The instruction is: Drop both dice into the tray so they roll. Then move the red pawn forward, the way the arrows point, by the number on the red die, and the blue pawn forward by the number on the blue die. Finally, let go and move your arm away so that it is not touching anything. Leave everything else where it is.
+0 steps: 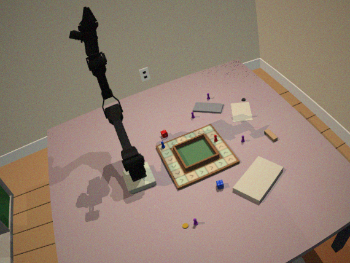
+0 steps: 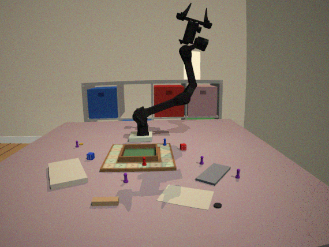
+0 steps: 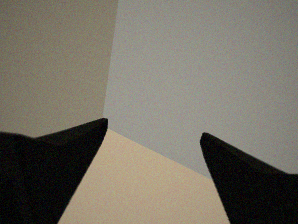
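The game board (image 1: 201,172) (image 2: 115,165) lies mid-table with a green-floored tray (image 1: 193,151) (image 2: 137,152) in its middle. The red die (image 1: 164,133) (image 2: 183,146) sits on the table beside the board. The blue die (image 1: 220,184) (image 2: 90,156) sits on the table off the board's other side. The red pawn (image 1: 215,138) (image 2: 144,161) and the blue pawn (image 1: 163,144) (image 2: 164,141) stand on board squares. My gripper (image 1: 87,12) (image 2: 197,12) (image 3: 155,130) is open and empty. It points upward, high above the table, far from everything.
Several purple pawns (image 1: 195,221) (image 2: 125,177) stand around the table. A cream box (image 1: 258,179) (image 2: 67,173), a grey slab (image 1: 208,107) (image 2: 213,173), a cream sheet (image 1: 241,111) (image 2: 186,197), a wooden block (image 1: 270,134) (image 2: 105,201), a yellow disc (image 1: 185,225) and a black disc (image 1: 243,99) (image 2: 217,205) lie about.
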Action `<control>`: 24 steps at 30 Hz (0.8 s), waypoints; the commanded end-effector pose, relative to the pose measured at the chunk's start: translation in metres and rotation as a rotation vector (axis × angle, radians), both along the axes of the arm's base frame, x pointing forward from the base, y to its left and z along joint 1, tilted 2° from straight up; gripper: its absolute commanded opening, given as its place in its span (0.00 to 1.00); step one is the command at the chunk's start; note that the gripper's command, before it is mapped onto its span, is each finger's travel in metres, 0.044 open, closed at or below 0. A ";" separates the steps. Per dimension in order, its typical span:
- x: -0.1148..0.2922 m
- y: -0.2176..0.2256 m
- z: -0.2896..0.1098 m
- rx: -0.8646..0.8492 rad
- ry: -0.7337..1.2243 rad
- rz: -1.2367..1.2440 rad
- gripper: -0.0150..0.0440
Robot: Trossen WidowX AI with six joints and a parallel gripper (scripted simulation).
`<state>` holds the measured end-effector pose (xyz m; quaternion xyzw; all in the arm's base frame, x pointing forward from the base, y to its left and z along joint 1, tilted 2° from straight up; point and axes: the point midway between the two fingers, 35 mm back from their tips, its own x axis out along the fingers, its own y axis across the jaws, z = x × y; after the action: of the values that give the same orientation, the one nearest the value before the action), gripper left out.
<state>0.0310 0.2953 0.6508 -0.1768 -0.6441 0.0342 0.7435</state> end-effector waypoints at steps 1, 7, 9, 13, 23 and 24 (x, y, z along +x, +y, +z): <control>0.000 -0.001 0.000 0.003 0.000 -0.003 0.89; -0.009 -0.050 0.015 0.117 0.007 -0.040 0.72; -0.017 -0.069 0.021 0.167 0.007 -0.012 0.72; -0.032 -0.126 0.033 0.306 0.020 0.065 0.72; -0.010 -0.288 0.032 0.709 0.168 0.273 0.72; -0.002 -0.302 0.028 0.747 0.192 0.291 0.72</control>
<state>0.0122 0.0284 0.6874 0.1538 -0.5855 -0.0692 0.7930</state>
